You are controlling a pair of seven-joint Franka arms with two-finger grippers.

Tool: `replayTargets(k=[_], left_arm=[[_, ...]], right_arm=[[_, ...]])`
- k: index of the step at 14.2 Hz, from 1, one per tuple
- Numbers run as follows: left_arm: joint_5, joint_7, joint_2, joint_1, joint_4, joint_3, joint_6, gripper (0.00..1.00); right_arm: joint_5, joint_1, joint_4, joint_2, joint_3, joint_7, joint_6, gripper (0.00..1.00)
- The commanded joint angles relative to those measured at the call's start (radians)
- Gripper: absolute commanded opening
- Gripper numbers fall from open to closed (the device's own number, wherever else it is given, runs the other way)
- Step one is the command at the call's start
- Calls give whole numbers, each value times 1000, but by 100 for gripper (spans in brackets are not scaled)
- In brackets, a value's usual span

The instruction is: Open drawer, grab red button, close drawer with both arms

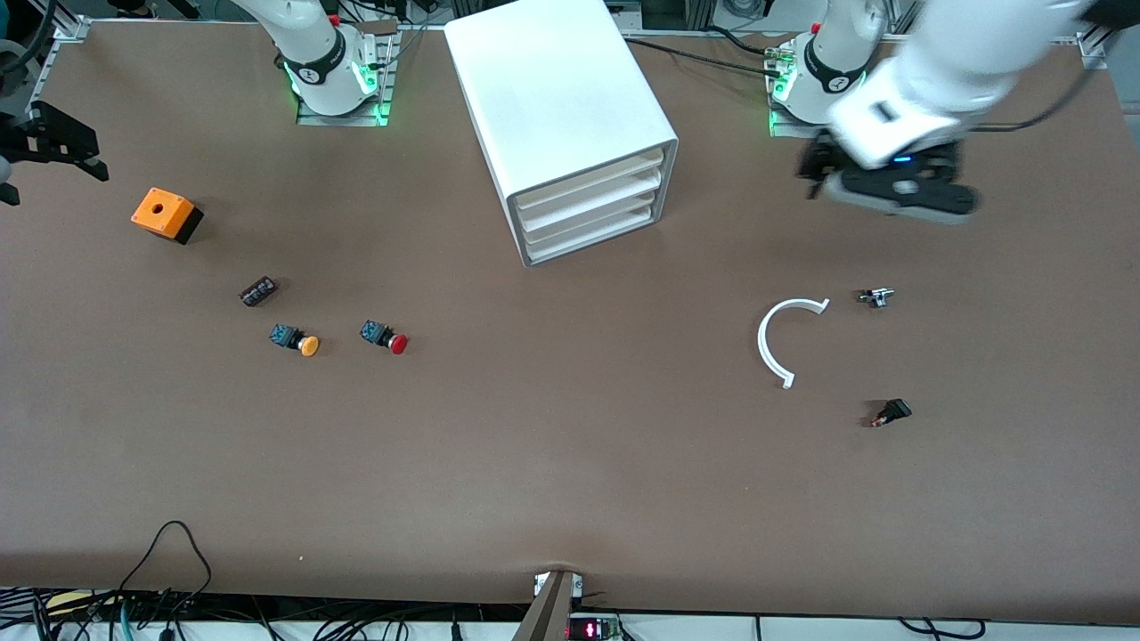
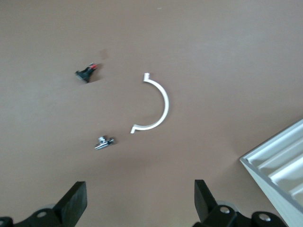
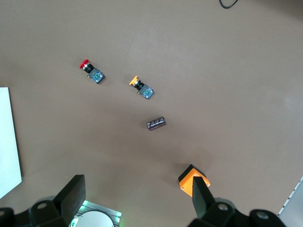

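Brown matting covers the worktop (image 1: 570,463), which carries a white cabinet (image 1: 557,98) near its edge along the robots' bases, midway between the 2 arms. Its 4 tray drawers face the front camera at a slight angle, and the drawer (image 1: 592,174) — the uppermost of the 4 — sits flush with the others, shut.

Toward the right arm's end of the worktop lies the red button (image 1: 386,337), on its side, red cap pointing toward the cabinet's end. Just beside it, closer to the right arm's end, lies the orange button (image 1: 295,340), also on its side. A small dark component (image 1: 258,291) lies a little farther from the front camera than the orange button, and an orange box (image 1: 165,215) with a hole in its top stands nearer the worktop's corner by the right arm's base.

Toward the left arm's end lie a white curved strip (image 1: 773,343), a small metal part (image 1: 876,296) and a small black part (image 1: 891,412) — all apart from one another.

The left hand (image 1: 895,182) hangs in the air over bare worktop in front of its base, fingers (image 2: 73,203) spread wide and holding nothing. The right hand (image 1: 53,147) hangs over the worktop's edge at the right arm's end, fingers (image 3: 71,196) likewise wide apart and empty.
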Motion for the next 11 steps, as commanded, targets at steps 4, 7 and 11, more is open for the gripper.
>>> replayTargets(k=[4,7,11], left_arm=[[-16,29,-29,29,-39,85,61,100],[-16,29,-29,54,-43,85,56,100],[-2,21,-23,63,-36,73,50,100]], right_arm=[[4,-8,-69,-44,5,-6,-8,100],[6,-9,-69,-42,4,-1,-14,100],[6,-6,-69,-31,4,-6,-19,100]])
